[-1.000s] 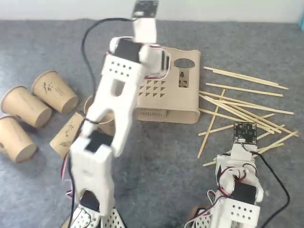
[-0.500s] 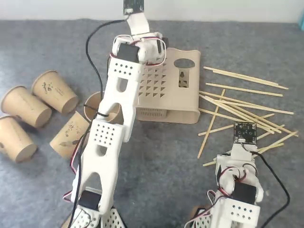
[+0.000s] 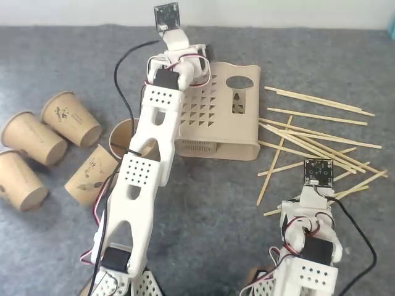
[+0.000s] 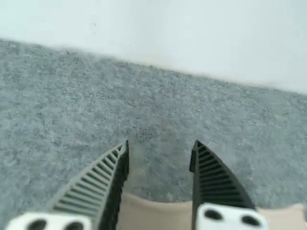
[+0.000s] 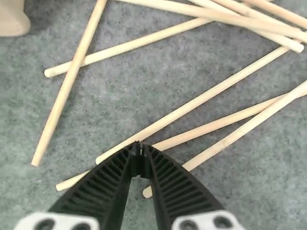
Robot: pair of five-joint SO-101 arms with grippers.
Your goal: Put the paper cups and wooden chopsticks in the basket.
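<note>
Several paper cups lie on their sides at the left, among them one (image 3: 71,117) and another (image 3: 21,180); one more cup (image 3: 123,137) sits partly behind the left arm. The beige basket (image 3: 231,117) stands at the centre back. Wooden chopsticks (image 3: 308,145) are scattered to its right. My left gripper (image 4: 160,143) hangs open and empty over the basket's far rim (image 4: 158,215), near the back wall. My right gripper (image 5: 140,143) is shut on nothing, its tips just above a chopstick (image 5: 192,105) on the carpet.
The grey carpet ends at a white wall (image 4: 192,33) just behind the basket. The left arm (image 3: 148,166) stretches across the middle, over the basket's left side. The right arm (image 3: 311,234) stands at the front right. A basket corner (image 5: 9,19) lies close to the chopsticks.
The left arm has lowered and stretched farther back, bringing its wrist over the basket's far left edge. The right arm, cups and chopsticks have not moved.
</note>
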